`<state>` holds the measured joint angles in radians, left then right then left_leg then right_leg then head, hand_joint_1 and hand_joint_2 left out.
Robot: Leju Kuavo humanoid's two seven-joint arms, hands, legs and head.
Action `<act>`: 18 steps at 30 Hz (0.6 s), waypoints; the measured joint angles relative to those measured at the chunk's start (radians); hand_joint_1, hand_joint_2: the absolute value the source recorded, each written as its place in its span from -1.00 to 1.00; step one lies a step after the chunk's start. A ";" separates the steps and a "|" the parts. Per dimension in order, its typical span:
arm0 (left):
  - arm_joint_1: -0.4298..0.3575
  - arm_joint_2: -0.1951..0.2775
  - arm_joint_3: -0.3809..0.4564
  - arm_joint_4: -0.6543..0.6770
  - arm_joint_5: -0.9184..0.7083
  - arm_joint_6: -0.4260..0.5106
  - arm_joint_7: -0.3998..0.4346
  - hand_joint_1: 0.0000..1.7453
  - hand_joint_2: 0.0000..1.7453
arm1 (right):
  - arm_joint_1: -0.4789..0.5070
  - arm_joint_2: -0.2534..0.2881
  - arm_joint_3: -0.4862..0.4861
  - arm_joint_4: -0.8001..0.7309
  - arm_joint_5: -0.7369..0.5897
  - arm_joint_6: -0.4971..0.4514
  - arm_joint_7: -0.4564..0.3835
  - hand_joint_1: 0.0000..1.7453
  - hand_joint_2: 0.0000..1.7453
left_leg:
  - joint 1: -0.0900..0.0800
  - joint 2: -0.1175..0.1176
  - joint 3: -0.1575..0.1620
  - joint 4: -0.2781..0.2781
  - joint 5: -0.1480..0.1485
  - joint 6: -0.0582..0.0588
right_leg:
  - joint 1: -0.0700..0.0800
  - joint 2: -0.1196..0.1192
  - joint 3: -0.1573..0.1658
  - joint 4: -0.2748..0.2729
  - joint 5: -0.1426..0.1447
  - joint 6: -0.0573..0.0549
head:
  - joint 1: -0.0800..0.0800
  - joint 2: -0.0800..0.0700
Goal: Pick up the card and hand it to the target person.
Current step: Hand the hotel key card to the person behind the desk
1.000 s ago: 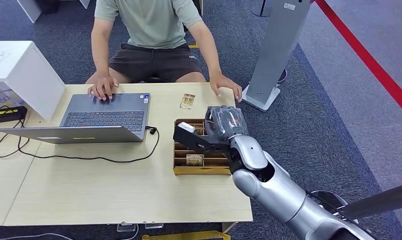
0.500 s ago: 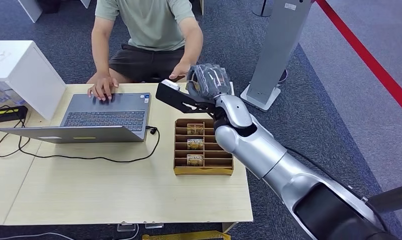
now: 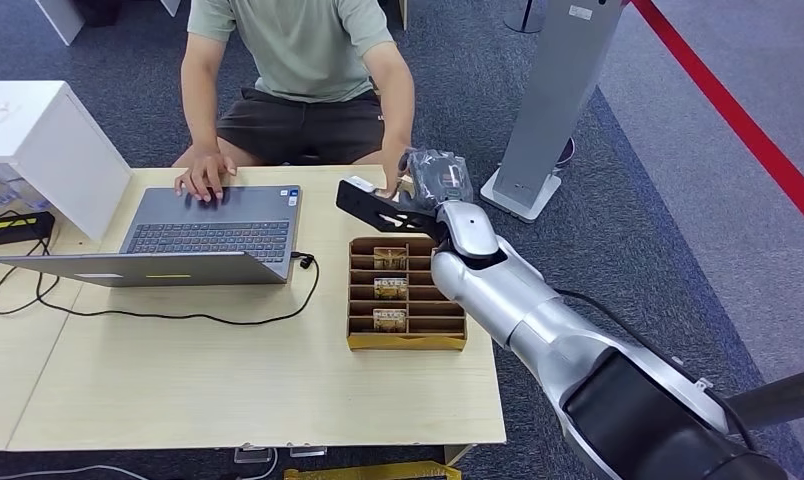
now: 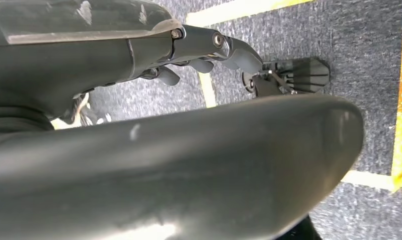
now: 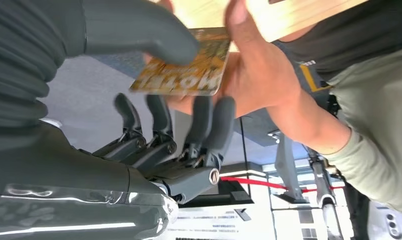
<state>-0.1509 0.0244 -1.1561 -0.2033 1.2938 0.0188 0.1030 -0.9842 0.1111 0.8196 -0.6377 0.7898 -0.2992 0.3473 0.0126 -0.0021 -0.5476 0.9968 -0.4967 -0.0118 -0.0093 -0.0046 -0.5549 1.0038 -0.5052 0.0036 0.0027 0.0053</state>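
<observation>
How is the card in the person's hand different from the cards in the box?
The held card is up in the air, in a person's hand by the open right hand. The cards in the box sit in slots of the brown box, untouched. All share a yellowish print.

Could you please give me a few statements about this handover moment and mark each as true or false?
1. The right hand holds a card. False: it is open, and the person holds the card.
2. The person's hand touches the card. True.
3. The tray on the table holds no cards. False: three cards lie in its slots.
4. The person's other hand rests on the laptop. True.
5. The left hand holds a card. False: it holds nothing and hangs over the carpet.
</observation>
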 joint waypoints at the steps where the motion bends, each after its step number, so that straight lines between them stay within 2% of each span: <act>1: -0.002 0.000 -0.003 0.000 0.000 0.002 -0.002 -1.00 -1.00 | -0.001 0.000 0.000 0.007 0.004 0.001 0.003 -1.00 1.00 | 0.000 0.000 0.000 0.000 0.000 0.000 | 0.000 0.000 0.000 0.000 0.000 0.000 | 0.000 0.000; 11: -0.011 -0.001 -0.006 0.000 0.015 0.014 -0.014 -1.00 -1.00 | -0.015 -0.002 0.000 0.020 0.021 -0.002 0.004 -1.00 1.00 | 0.000 0.000 0.000 0.000 0.000 0.000 | 0.000 0.001 0.000 0.000 0.000 0.000 | 0.000 0.000; 14: 0.001 0.001 -0.006 0.000 0.051 0.015 -0.037 -1.00 -1.00 | -0.008 -0.047 -0.028 -0.149 -0.023 0.019 -0.011 -1.00 1.00 | 0.000 0.000 0.001 0.000 0.000 0.000 | 0.000 0.001 0.000 0.000 0.000 0.000 | 0.000 0.000; 18: 0.023 0.010 -0.006 0.001 0.083 0.022 -0.059 -1.00 -1.00 | 0.071 -0.132 -0.077 -0.395 -0.121 0.099 0.012 -1.00 1.00 | 0.000 0.000 0.001 0.000 0.000 0.000 | 0.000 0.000 0.000 -0.001 0.000 0.000 | 0.001 0.000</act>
<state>-0.1282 0.0344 -1.1624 -0.2024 1.3769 0.0406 0.0444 -0.9127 -0.0206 0.7429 -1.0325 0.6689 -0.2001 0.3593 0.0126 -0.0018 -0.5465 0.9971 -0.4969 -0.0117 -0.0093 -0.0042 -0.5548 1.0031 -0.5051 0.0036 0.0035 0.0053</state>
